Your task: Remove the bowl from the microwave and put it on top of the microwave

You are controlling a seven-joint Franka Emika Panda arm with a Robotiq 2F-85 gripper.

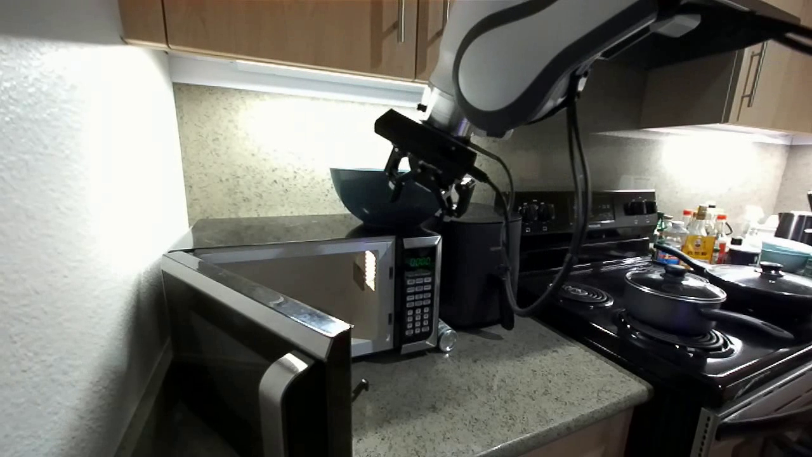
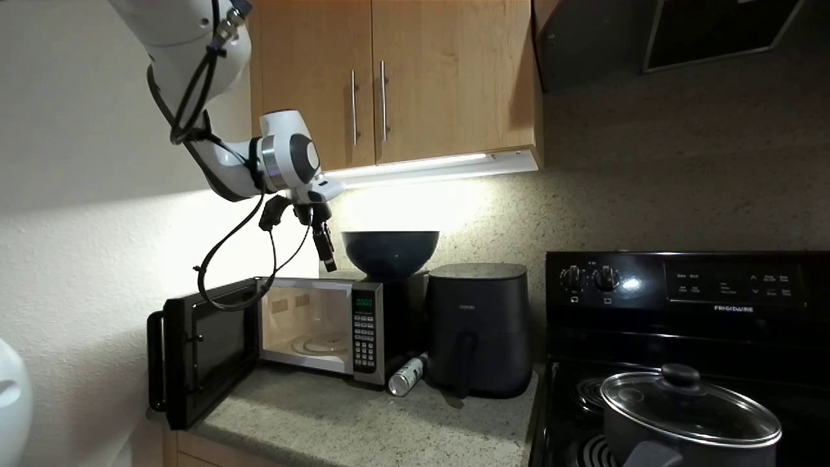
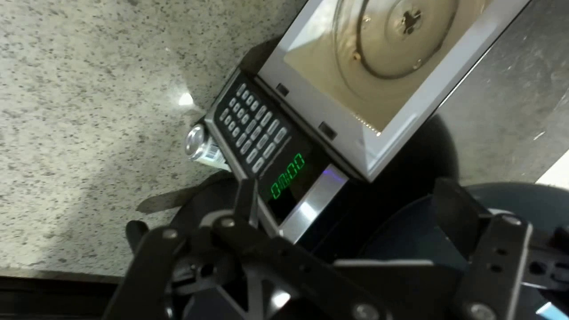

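Kitchen counter, dark bowl atop microwave, near the spread jaws, apart from them

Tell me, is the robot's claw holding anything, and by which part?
It's holding nothing. The claw is wide open, and the bowl rests on top of the microwave; an exterior view shows a gap between bowl and claw.

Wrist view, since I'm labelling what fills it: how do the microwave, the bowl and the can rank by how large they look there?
Largest to smallest, by what shows:
1. microwave
2. bowl, though it is partly hidden and cut off by the picture's edge, so its full size is unsure
3. can, clearly smallest
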